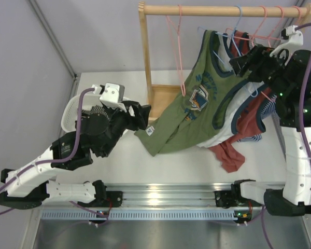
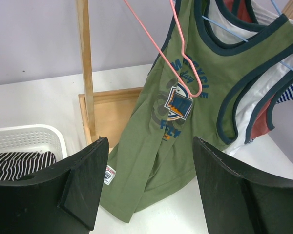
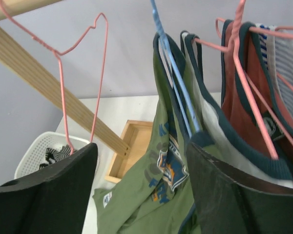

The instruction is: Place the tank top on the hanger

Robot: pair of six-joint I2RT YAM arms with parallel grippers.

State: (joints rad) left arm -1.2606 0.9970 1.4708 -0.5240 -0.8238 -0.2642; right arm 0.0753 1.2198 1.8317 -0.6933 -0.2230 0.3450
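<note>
Left arm: extends well above the tabletop from the near left corner. Its tool (image 1: 143,116) points at the tank top (image 1: 194,104) hem near the tabletop (image 1: 124,161) centre. Jaws stand wide apart and grip nothing.

Right arm: rises steeply from the near right corner, wrist below the rail (image 1: 223,10). Its tool (image 1: 239,62) faces the top's shoulder. Jaws stand wide apart, closed on nothing.

Tank top: hangs below the rail near its middle, hem trailing on the tabletop. The hanger (image 3: 172,68) wire runs into its neck opening.

Writing: arched blue chest lettering, not fully legible. The white hem label (image 2: 109,175) is too small to read.
</note>
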